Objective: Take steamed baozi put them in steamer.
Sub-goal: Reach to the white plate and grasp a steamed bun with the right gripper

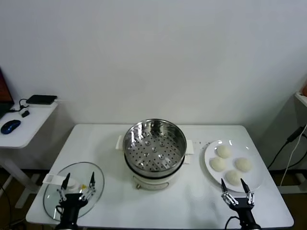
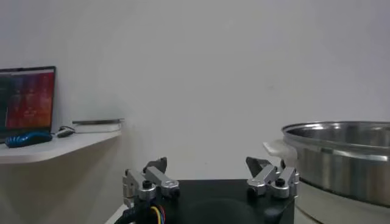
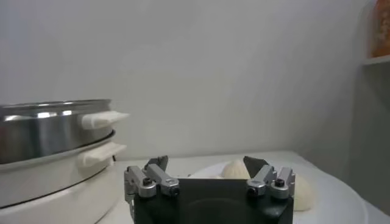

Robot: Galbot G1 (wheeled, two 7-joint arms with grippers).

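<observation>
Left tool (image 1: 76, 184): raised above near edge of surface (image 1: 110, 143), fingers spread wide, nothing between them; sits over the round glass lid (image 1: 73, 190), which lies flat at the near-left corner w/ a white knob in its middle. Same tool in left wrist view (image 2: 210, 178): both fingertips well apart, empty gap, steamer wall off to one side. Right tool (image 1: 237, 190): raised above near edge on the opposite side, also spread wide, holding nothing, just at the near rim of the plate (image 1: 209, 154). Right wrist view of it (image 3: 210, 176): tips apart, baozi showing beyond the gap. Steamed baozi (image 1: 230, 165): 4 pcs, off-white, smooth, all on the white plate at the right of the surface, grouped close, none touched by either tool. Steamer (image 1: 154, 142): shiny steel basket, perforated floor, on cream-white base w/ side handles; stands mid-surface between lid and plate; basket holds nothing. Side desk (image 1: 29, 125): white, to the left, apart from main surface; carries a blue mouse (image 1: 10, 126) and a flat black box (image 1: 41, 99). Background: plain white wall.
</observation>
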